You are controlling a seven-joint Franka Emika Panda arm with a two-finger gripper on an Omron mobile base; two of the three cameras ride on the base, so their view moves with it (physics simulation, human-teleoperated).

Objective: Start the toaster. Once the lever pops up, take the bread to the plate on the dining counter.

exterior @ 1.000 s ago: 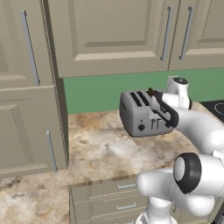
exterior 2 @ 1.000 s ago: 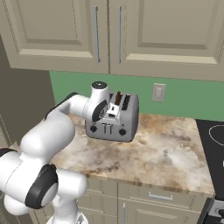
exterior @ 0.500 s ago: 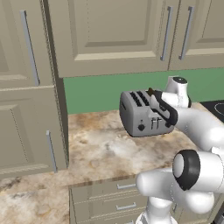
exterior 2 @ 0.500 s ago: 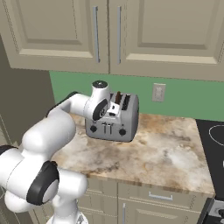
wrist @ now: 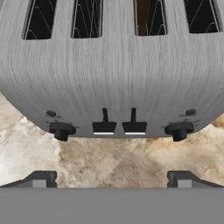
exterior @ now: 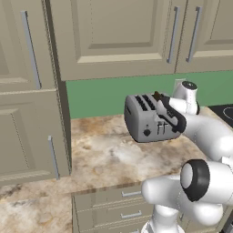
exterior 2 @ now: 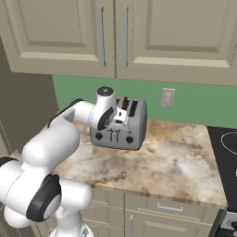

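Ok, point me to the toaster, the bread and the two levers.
toaster [wrist: 113, 78], hand view, front face.
bread [wrist: 149, 15], hand view, slice inside third slot.
levers [wrist: 104, 127], hand view, left lever's tab.

The marbled worktop [exterior 2: 176, 159] carries 1 grey toaster [exterior 2: 125, 132] near its back.

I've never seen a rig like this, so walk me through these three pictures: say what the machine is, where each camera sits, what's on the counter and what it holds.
The machine is a white robot arm on a rolling base in a rendered kitchen. Two pictures come from cameras on the base, behind the arm to its left and right. The third looks along the hand itself, with two dark fingertips at the bottom. On the marbled worktop stands a grey four-slot toaster with a brown slice of bread in one slot. The tool is open in front of the toaster's levers and holds nothing.
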